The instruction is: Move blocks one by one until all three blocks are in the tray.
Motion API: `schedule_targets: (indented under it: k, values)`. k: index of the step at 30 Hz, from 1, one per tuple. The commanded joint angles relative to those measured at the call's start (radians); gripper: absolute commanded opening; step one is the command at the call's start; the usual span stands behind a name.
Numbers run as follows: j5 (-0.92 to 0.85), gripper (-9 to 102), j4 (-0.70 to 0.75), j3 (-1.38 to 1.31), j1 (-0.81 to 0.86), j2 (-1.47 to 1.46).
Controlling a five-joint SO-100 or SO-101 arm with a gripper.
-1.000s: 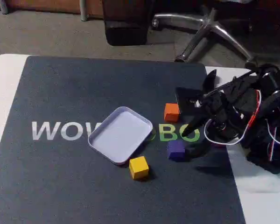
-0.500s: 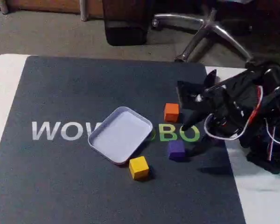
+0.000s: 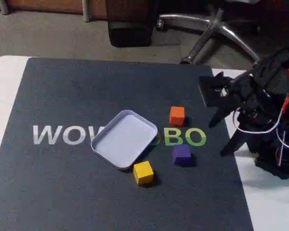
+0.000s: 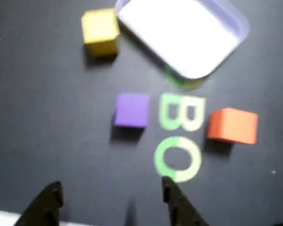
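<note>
Three blocks sit on the dark mat, none yet in the tray (image 3: 124,138): the orange block (image 3: 177,115) lies right of the tray in the fixed view, the purple block (image 3: 181,154) below it by the green lettering (image 3: 190,137), and the yellow block (image 3: 143,172) just beside the tray's lower rim. The gripper (image 3: 216,107) hangs above the mat at the right, well clear of all three, its jaws spread apart and holding nothing. The step in hand looks like a first approach, and the purple block seems the likeliest target, since in the wrist view it lies almost straight ahead of the gap between the two dark fingertips (image 4: 177,195). To do it well, the arm should come down with one finger on either side of the cube, square to its flat faces, and close only once the tips are low enough to catch its sides, not its top edge; the orange block is near enough that a wide sweep could knock it. The fixed view gives the arm's height over the desk and the office chair base (image 3: 216,29) behind; the wrist view, somewhat blurred, gives instead the lining-up of fingers and cube.
</note>
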Motion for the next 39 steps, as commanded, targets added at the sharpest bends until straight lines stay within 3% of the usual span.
schedule_targets:
  k: [1,8,24,39]
  values:
    - [0.032,24,-0.005,-0.140,-0.025,-0.172]
    - [0.126,24,-0.015,-0.356,-0.077,-0.483]
    - [0.186,24,-0.256,-0.229,-0.008,-0.690]
    - [0.121,24,-0.446,-0.247,0.063,-0.980]
